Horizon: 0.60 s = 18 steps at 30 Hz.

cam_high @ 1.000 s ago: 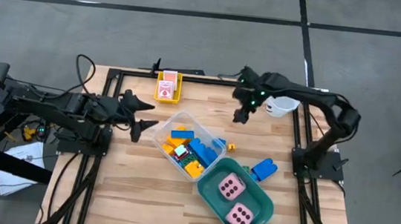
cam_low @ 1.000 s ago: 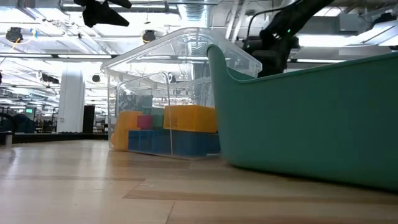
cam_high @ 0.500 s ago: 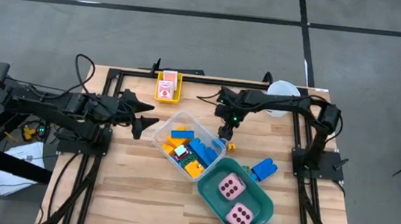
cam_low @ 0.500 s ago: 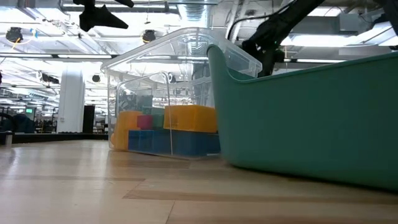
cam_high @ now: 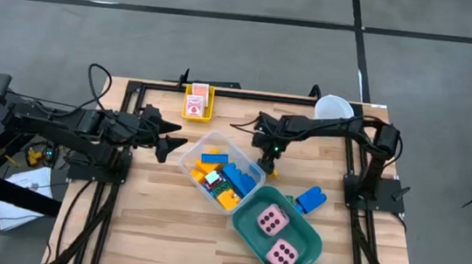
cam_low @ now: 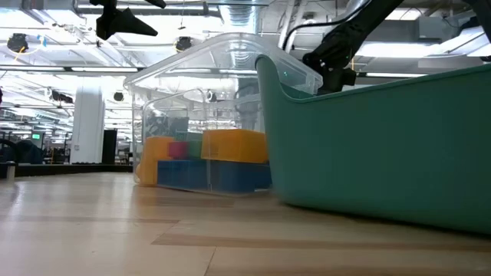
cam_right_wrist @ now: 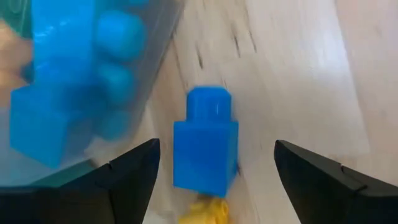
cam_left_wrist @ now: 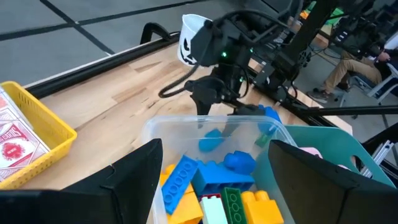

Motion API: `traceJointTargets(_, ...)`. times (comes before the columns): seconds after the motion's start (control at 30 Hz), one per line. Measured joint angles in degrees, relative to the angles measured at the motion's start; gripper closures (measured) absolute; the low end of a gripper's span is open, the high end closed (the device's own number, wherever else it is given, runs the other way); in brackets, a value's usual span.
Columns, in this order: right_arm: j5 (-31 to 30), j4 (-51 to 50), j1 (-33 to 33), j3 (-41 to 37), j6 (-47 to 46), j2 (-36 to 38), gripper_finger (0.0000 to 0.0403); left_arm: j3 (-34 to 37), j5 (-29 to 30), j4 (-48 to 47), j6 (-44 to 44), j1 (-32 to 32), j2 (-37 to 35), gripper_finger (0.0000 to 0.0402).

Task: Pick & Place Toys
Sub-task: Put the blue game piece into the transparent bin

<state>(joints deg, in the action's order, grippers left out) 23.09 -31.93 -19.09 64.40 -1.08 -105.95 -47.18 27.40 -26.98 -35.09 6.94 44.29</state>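
A small blue brick (cam_right_wrist: 205, 134) lies on the table beside a clear tub (cam_high: 218, 172) of mixed bricks, with a yellow piece (cam_high: 272, 172) next to it. My right gripper (cam_high: 267, 161) hangs open just above this brick, pointing steeply down. Its fingers (cam_right_wrist: 134, 180) stand on either side of the brick without touching it. Another blue brick (cam_high: 310, 199) lies on the table to the right. Two pink dice (cam_high: 272, 220) sit in the teal tub (cam_high: 312, 245). Cards rest in a yellow basket (cam_high: 196, 103). My left gripper (cam_high: 170, 136) waits open, raised left of the clear tub.
A white cup (cam_high: 334, 104) stands at the far right corner. The clear tub's wall (cam_right_wrist: 155, 50) is close beside my right gripper. The teal tub (cam_low: 383, 146) fills the near right of the table. Bare wood lies to the near left.
My right gripper has swung from beside the white cup toward the table's left and near side and has come down next to the clear tub, staying open. My left gripper has rolled a little in place.
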Motion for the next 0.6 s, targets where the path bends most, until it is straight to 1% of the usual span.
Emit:
traceJointTargets(0.1,-3.47,0.89,0.69,-0.09,0.01,-0.29,0.0097,0.0,-0.02,-0.02,-1.25,0.0,0.0,0.0112)
traceJointTargets(0.2,-7.08,1.86,-0.17,0.0,0.04,-0.29,0.0097,0.0,-0.02,-0.02,-2.78,0.0,0.0,0.0112)
traceJointTargets(0.33,-7.52,1.81,-3.76,-0.01,0.06,0.23,0.0097,0.0,-0.02,-0.01,-3.37,0.0,0.0,0.0112)
traceJointTargets(0.47,-5.65,1.2,-8.17,0.0,2.15,0.26,0.0097,0.0,-0.02,-0.02,-3.73,0.0,0.0,0.0112)
traceJointTargets(0.6,0.47,0.62,-11.18,0.0,5.25,0.26,0.0097,0.0,-0.02,-0.02,-4.72,0.0,0.0,0.0112)
